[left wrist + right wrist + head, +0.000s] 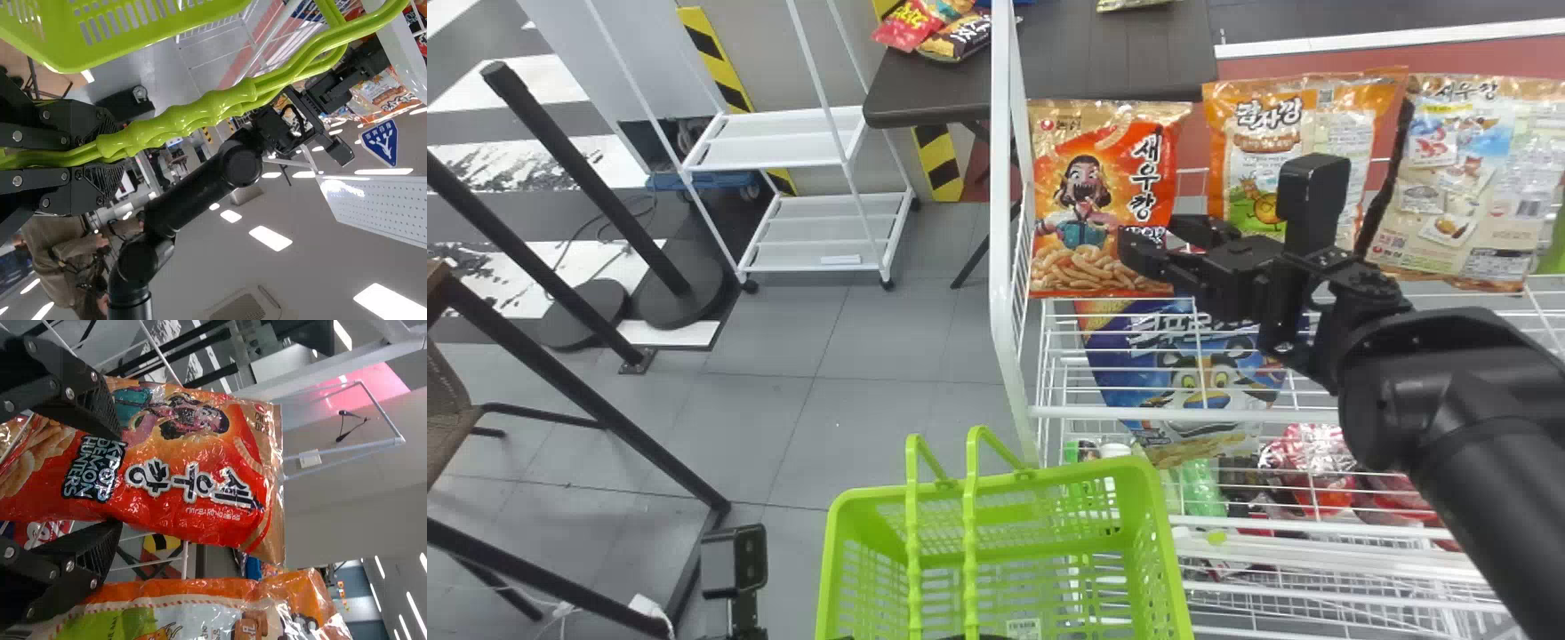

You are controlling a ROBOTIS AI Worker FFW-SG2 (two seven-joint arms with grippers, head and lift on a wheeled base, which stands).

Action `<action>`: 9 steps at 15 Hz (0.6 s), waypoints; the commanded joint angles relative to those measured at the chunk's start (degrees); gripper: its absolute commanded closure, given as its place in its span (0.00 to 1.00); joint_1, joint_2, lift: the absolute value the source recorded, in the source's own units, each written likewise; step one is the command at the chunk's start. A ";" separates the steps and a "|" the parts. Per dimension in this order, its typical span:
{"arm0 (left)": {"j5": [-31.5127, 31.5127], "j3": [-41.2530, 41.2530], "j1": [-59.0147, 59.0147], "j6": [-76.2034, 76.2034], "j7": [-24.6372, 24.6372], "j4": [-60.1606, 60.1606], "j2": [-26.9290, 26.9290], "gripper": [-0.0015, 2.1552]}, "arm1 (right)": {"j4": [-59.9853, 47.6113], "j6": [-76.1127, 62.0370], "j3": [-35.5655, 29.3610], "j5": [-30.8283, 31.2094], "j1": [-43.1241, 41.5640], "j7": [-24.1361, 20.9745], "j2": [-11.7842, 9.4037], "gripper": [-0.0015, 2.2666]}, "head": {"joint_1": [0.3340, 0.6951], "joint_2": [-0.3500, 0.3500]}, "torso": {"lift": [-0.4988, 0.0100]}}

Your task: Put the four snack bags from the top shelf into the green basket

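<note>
Closest to me, the green basket is hanging low before the shelf, and my left end effector is pinching its handles, closed firmly around them. Beyond and above it, to the right, my right end effector is hovering above the top shelf, empty, its two fingers standing wide apart.

Just past those fingertips, the red-orange snack bag is standing upright, its long axis running bottom to top and its broad face turning towards me. My right arm is clearly the nearer one for this. The bag is lying ahead of that end effector and a little to its left: the gap between my fingers is facing the right part of the bag rather than its middle. I am judging that the move is wanting a small shift left before any closing; the bag is looking wider than my gap, so I am risking pushing it back or merely creasing its face.

Farther to the right on the same shelf, the orange-and-white bag is standing beside it, then the beige bag. Beyond the shelf, a dark table is carrying more packets.
</note>
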 commanded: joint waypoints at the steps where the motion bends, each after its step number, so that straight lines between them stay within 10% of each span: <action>1: 0.07 -0.07 -0.06 0.00 -0.57 0.08 0.10 1.00 | 1.07 -0.26 -0.02 0.32 -0.93 0.55 0.05 0.78 | 1.00 0.83 | 0.98; 4: 0.33 0.28 0.03 0.18 -0.57 -0.01 0.19 1.00 | -0.07 -0.26 0.07 0.84 -0.05 0.46 0.05 0.99 | 1.00 0.83 | 0.98; 9: 0.68 0.63 0.21 0.35 -0.57 -0.27 0.37 1.00 | -20.81 7.47 -2.57 5.59 11.03 -1.30 0.05 0.99 | 1.00 0.86 | 0.98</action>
